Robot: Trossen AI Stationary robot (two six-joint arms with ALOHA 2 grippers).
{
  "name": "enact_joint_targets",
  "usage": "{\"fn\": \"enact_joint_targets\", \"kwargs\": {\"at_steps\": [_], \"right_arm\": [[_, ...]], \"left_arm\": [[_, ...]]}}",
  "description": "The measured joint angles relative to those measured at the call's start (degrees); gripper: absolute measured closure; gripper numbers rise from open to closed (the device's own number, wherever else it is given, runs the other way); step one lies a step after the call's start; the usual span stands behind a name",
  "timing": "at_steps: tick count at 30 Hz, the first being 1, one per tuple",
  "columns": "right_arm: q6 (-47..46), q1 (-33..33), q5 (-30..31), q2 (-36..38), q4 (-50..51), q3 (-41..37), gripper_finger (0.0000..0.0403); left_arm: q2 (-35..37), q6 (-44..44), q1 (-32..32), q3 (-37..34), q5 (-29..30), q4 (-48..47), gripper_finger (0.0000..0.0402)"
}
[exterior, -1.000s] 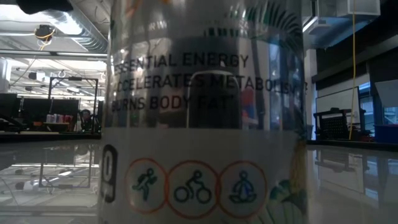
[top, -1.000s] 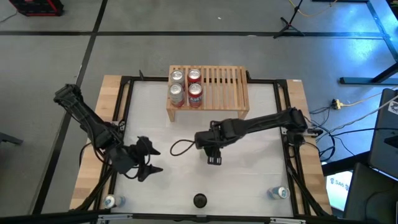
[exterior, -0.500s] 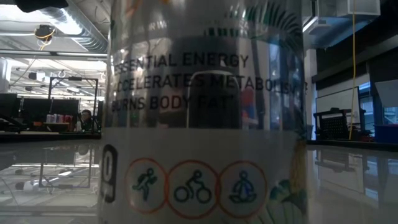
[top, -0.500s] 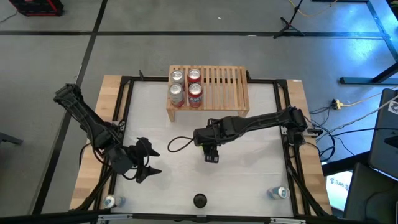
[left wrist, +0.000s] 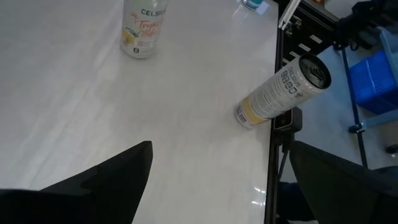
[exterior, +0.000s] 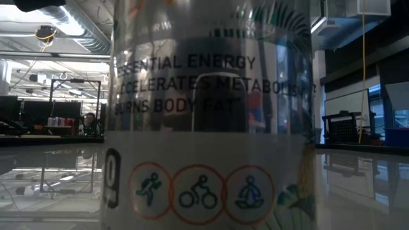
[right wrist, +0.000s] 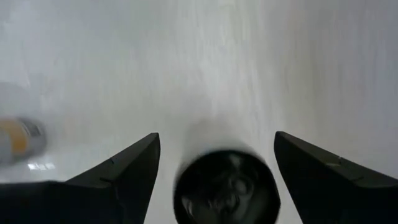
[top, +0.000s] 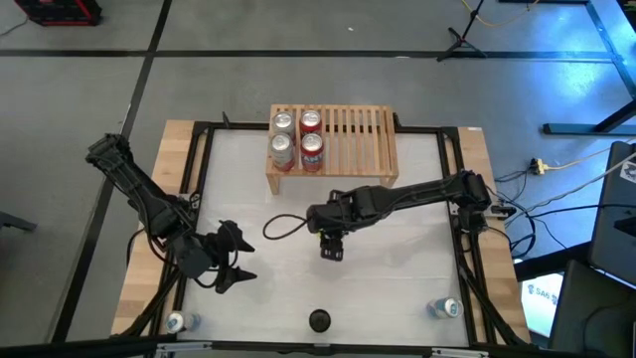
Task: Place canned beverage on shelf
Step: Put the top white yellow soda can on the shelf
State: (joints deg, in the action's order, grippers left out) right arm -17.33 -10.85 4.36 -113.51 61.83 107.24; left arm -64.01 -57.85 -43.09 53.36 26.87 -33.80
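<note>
overhead, the right gripper [top: 332, 249] hovers near the black-topped can [top: 319, 320]; its wrist view shows fingers spread, empty.

A white-topped table [top: 397, 288] with bare wood side edges is seen on a grey floor [top: 199, 89] crossed by dark tape lines. A red-and-black case [top: 58, 10] is left on the floor beyond the table's far left corner, and a black stand's legs [top: 462, 42] beyond its far right corner. Cables with a yellow plug [top: 538, 164] are strewn past the right edge. A blue crate [left wrist: 380, 74] is seen off the table. A person [exterior: 89, 121] is seated among desks in the room behind.
</note>
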Motion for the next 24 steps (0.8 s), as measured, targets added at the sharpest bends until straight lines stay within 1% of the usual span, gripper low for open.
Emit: {"fn": "enact_joint_targets", "kwargs": {"at_steps": [4, 8, 14, 20, 24], "right_arm": [[-1.69, 0.07, -0.98, 0.0, -1.9, 0.0, 0.01], [-3.93, 0.42, -1.6, 0.32, -1.47, 0.01, 0.01], [-6.88, 0.39, -1.94, 1.38, 1.47, 5.24, 0.01], [-9.03, 0.4, -2.12, 5.27, 2.75, 5.73, 0.01], [-11.02, 0.37, 2.08, 7.65, 3.87, 5.73, 0.01]], "left_arm": [[0.27, -0.01, -0.04, -0.05, -0.46, -0.02, 0.0033], [1.11, -0.03, -0.25, -0.07, 0.99, -0.24, 0.0033], [3.03, -0.09, -1.5, -0.07, 1.41, -3.27, 0.0033], [7.25, -2.32, -5.08, -0.07, 5.84, -8.57, 0.0033], [9.65, -3.28, -7.45, -0.07, 8.57, -10.82, 0.0033]]}}
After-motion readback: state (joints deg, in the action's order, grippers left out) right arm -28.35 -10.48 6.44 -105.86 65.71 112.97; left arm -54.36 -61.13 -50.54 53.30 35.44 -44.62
